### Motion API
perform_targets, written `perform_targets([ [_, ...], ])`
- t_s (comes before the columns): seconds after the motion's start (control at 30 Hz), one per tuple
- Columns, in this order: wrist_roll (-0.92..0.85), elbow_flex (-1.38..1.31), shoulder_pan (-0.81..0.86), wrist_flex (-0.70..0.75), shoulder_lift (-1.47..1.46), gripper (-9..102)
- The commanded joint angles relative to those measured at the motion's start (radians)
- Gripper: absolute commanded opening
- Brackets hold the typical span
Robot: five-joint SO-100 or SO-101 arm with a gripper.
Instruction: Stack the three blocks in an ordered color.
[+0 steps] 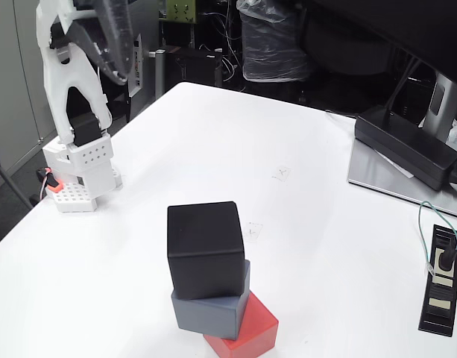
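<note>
Raised at about eleven o'clock, the white arm's dark gripper (118, 68) is seen folded near its base; whether its jaws are parted cannot be told. Toward six o'clock, three matte cubes are stacked slightly askew: black block (206, 248) on blue-grey block (212, 309) on red block (250, 332). Smooth white table (213, 149) lies open between them, the stack close to its near edge.

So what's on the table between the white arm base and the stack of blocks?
Nothing in the fixed view: between the arm base and the black block on top of the stack, the white table is bare.
</note>
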Motion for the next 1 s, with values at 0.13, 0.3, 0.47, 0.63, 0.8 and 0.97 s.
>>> perform_targets([
  [0.13,0.209,0.233,-0.199,-0.002,0.255,0],
  [0.3,0.264,0.476,-0.399,-0.069,0.423,0],
  [0.47,0.267,0.73,-0.535,-0.284,0.581,0],
  [0.63,0.267,1.046,-0.574,-0.462,0.723,0],
  [0.8,0.268,1.364,-0.607,-0.644,0.827,0],
  [0.97,0.27,1.608,-0.611,-0.824,0.962,0],
])
